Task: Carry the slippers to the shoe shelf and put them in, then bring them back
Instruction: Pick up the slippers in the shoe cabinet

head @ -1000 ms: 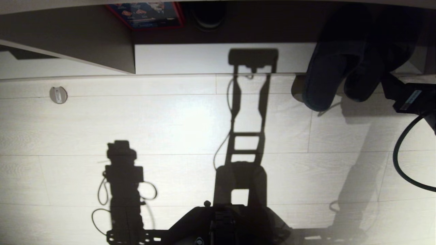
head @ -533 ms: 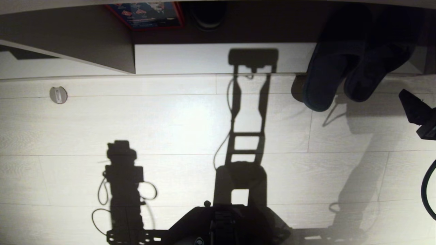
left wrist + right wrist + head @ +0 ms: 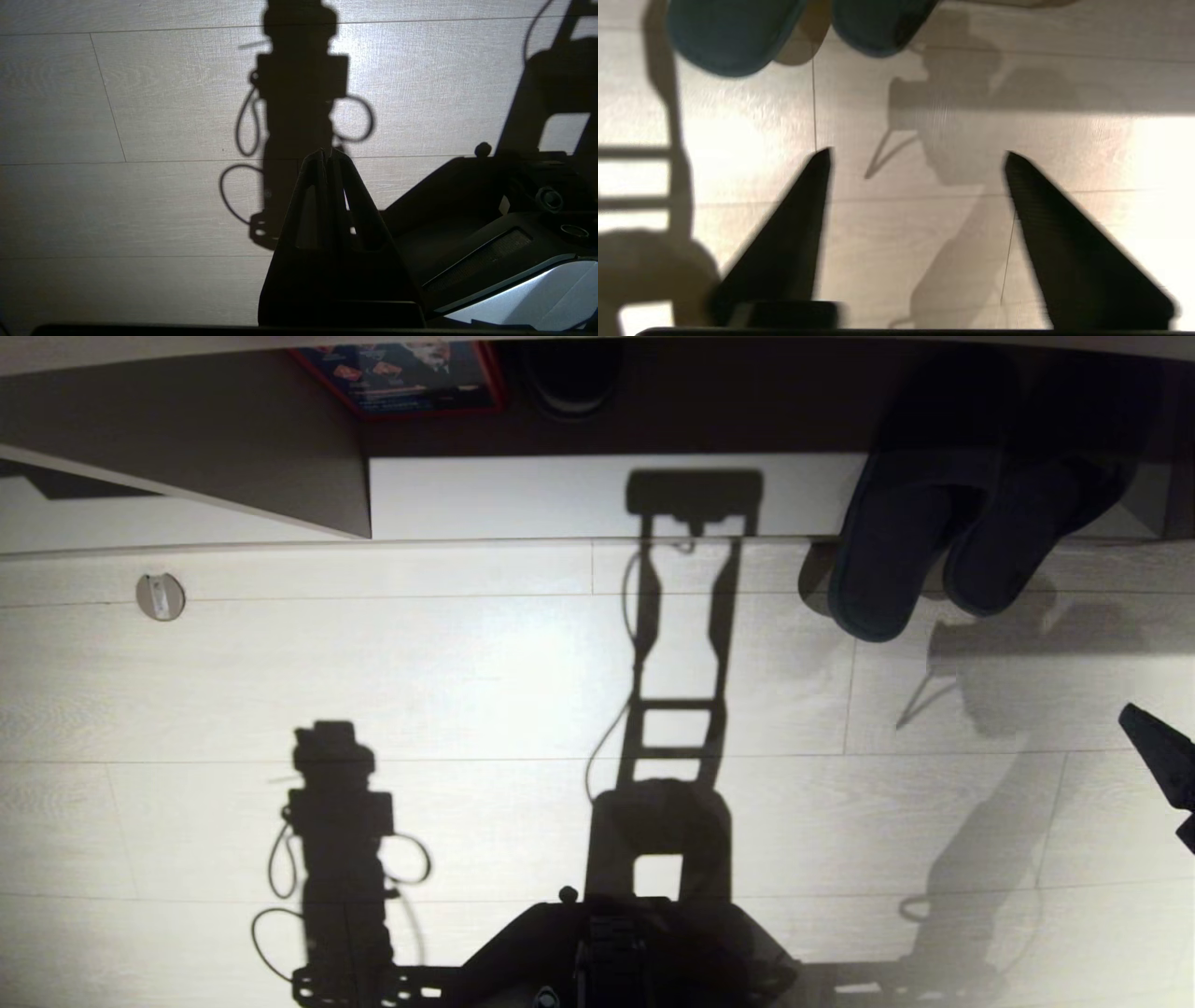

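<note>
**Slippers resting in the shelf, right arm drawn back**

Much of the shoe shelf (image 3: 579, 495) is cut off by the top of the head view, and its dark interior swallows the toes of the slippers (image 3: 887, 551). Only a black tip of the right gripper (image 3: 915, 156) shows at the right edge of the head view; the left gripper (image 3: 327, 156) appears in its own wrist view alone, jaws clenched together over the floor (image 3: 467, 663).

A second ago the right gripper sat close beside the slippers; now it has pulled well away toward the robot, jaws released and holding nothing. The slippers have not shifted.

The pair lies side by side at the shelf's right end, heels overhanging its front edge above the floor. Further left inside the shelf are a red-edged box (image 3: 401, 378) and a dark round object (image 3: 569, 378), hard to make out.
</note>
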You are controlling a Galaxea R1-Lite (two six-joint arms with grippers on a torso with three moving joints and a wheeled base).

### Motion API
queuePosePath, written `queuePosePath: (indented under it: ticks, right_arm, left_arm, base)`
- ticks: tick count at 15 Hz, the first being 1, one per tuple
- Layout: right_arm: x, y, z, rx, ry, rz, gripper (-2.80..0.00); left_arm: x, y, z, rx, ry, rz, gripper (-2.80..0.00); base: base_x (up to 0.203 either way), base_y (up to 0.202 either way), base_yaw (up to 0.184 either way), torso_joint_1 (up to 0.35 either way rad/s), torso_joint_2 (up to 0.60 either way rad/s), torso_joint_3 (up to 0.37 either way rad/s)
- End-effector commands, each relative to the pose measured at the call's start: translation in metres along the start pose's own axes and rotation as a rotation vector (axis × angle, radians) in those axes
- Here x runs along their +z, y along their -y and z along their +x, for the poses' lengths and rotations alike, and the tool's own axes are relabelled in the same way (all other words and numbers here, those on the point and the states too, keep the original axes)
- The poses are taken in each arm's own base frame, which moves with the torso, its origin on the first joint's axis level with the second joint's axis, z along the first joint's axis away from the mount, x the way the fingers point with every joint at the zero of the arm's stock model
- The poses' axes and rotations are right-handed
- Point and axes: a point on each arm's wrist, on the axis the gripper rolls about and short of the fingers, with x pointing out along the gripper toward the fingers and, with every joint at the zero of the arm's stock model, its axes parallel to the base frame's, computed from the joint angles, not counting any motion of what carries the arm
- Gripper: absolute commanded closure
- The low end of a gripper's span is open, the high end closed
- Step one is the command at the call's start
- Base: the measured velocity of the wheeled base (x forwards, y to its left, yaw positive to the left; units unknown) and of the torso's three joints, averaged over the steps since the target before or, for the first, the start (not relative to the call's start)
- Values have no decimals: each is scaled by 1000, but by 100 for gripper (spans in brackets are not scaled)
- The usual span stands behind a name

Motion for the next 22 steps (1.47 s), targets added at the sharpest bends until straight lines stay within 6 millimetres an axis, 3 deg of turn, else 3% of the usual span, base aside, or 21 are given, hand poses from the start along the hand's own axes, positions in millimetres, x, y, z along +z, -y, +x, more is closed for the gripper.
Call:
queuePosePath:
  ticks: [1,8,14,18,22]
  right_arm:
    - [1,5,-14,-2,38,6,0]
    - [-9,13,-42,0,4,-9,0]
    - [-22,20,-84,-26,-2,-10,0]
    - [-45,23,-111,-35,-5,-9,0]
    - [-71,22,-121,-11,-3,-6,0]
  left_arm:
    - [0,0,0,0,0,0,0]
    - [0,0,0,0,0,0,0]
    - [0,0,0,0,0,0,0]
    - [0,0,0,0,0,0,0]
    - [0,0,0,0,0,0,0]
  base:
    - [0,0,0,0,0,0]
    - [0,0,0,0,0,0]
    - [0,0,0,0,0,0]
    - [0,0,0,0,0,0]
    - [0,0,0,0,0,0]
